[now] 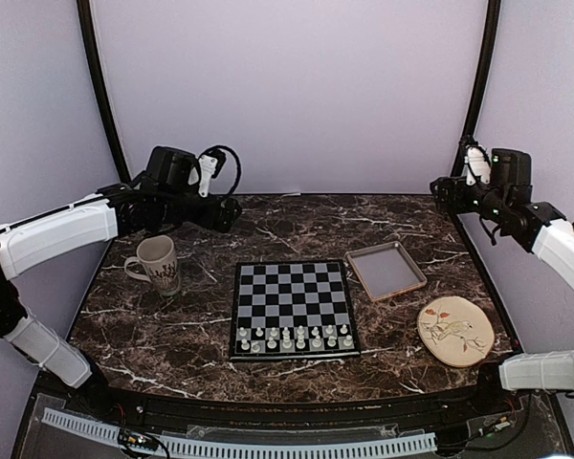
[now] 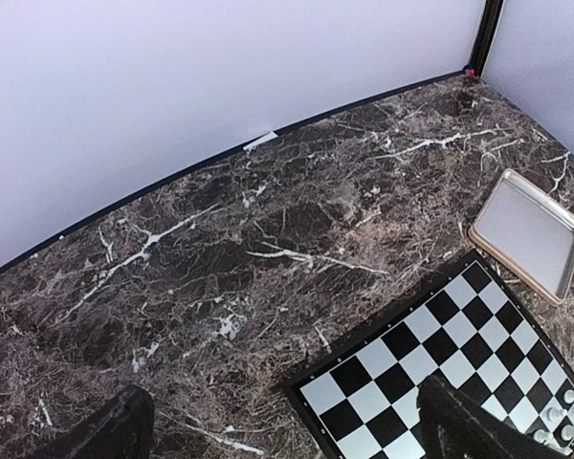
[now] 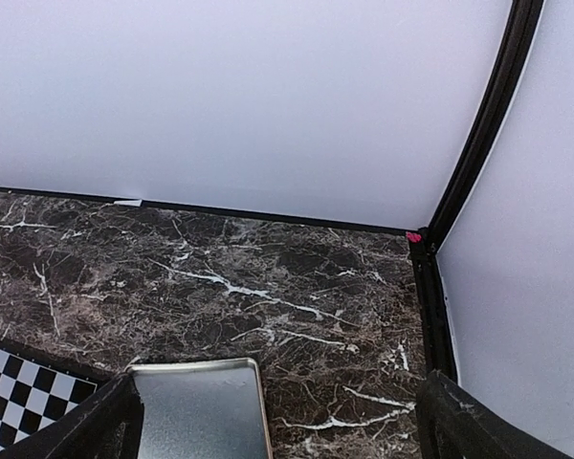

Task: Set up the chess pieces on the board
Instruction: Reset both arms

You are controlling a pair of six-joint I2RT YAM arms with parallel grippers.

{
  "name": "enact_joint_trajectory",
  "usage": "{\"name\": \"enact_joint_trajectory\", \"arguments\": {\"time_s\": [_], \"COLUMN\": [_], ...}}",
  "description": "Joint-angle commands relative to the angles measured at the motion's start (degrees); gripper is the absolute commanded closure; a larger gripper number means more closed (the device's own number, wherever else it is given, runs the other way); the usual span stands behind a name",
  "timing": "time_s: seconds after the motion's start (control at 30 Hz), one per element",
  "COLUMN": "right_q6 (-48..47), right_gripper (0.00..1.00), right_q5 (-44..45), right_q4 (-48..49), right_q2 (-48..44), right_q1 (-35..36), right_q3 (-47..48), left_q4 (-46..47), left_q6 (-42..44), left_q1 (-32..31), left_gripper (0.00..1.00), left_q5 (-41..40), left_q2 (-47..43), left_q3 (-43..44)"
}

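The board (image 1: 292, 308) lies flat at the middle of the marble table (image 1: 172, 335). The chess pieces (image 1: 294, 337) stand close-packed on its 2 nearest rows (too small here to tell one kind from another). Both arms hang high at the far corners, well apart from the board: the left gripper (image 1: 228, 213) past the mug (image 1: 156, 263), the right gripper (image 1: 447, 191) beyond the tray (image 1: 386, 270). Each has its fingers spread wide with nothing between them. The setup looks about finished. The risk lies in any return: a finger lowered into those tight rows could topple neighbours, and a low left-arm sweep could catch the mug.
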Motion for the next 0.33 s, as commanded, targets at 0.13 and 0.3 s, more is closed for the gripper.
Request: {"name": "enact_joint_trajectory", "arguments": {"time_s": [0.13,0.3], "right_q6": [0.73,1.76], "right_gripper": [0.00,0.00], "right_q5": [-5.64,-9.46], "right_q4": [2.22,2.25], "right_q2": [0.58,1.19], "right_q1": [-1.21,-2.21], "right_q3": [1.23,1.15], "left_q4": [6.36,6.45], "left_q6": [0.74,1.24], "left_q1": [0.37,0.37], "left_gripper": [0.01,0.01], "left_q5": [-1.75,-2.71], "left_q2": [-5.86,-6.81], "left_q3": [-3.67,-4.94]}}
